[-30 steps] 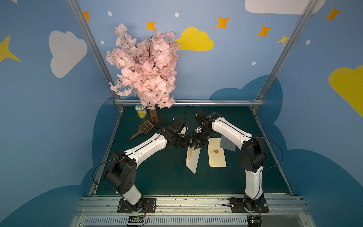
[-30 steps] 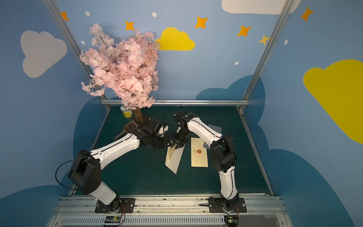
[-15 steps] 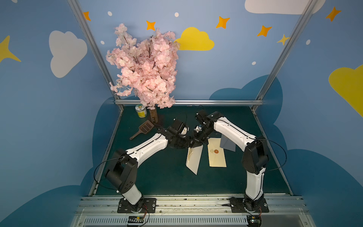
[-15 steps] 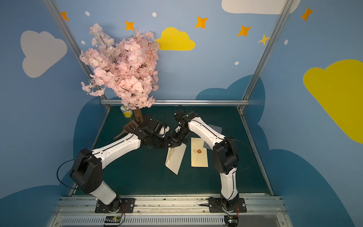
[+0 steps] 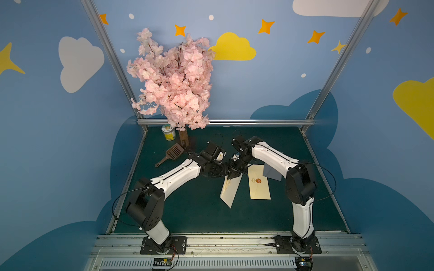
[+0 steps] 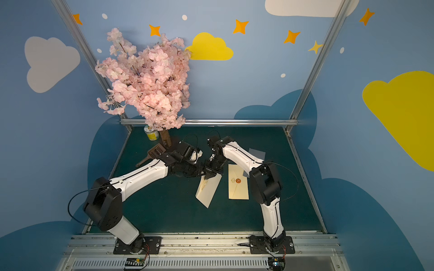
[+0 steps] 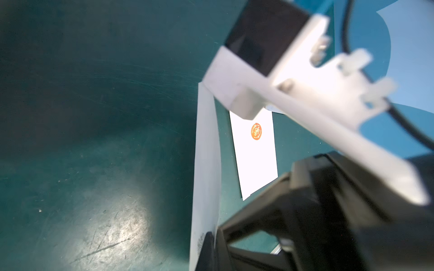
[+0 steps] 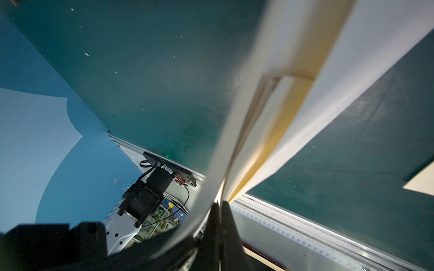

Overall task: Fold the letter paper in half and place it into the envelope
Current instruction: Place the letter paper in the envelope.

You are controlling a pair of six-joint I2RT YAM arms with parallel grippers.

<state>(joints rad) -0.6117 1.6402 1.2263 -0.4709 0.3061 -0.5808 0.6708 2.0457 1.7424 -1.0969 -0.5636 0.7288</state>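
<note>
- Left wrist view: envelope (image 7: 256, 159) has an orange seal (image 7: 256, 131), writing unreadable.
- Mid-frame in a top view, left gripper (image 5: 229, 174) and right gripper (image 5: 236, 173) both pinch the cream paper (image 5: 231, 191) by its top; it dangles below them.

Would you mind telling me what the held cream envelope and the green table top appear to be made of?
The cream envelope: probably matte paper; thin, flat, with sharp folded edges. The table top: dark green, perhaps hard laminate or coated board; fine scratches and a glare patch show.

bright even light, glare on the mat (image 7: 122, 225), wrist views blurred up close
</note>
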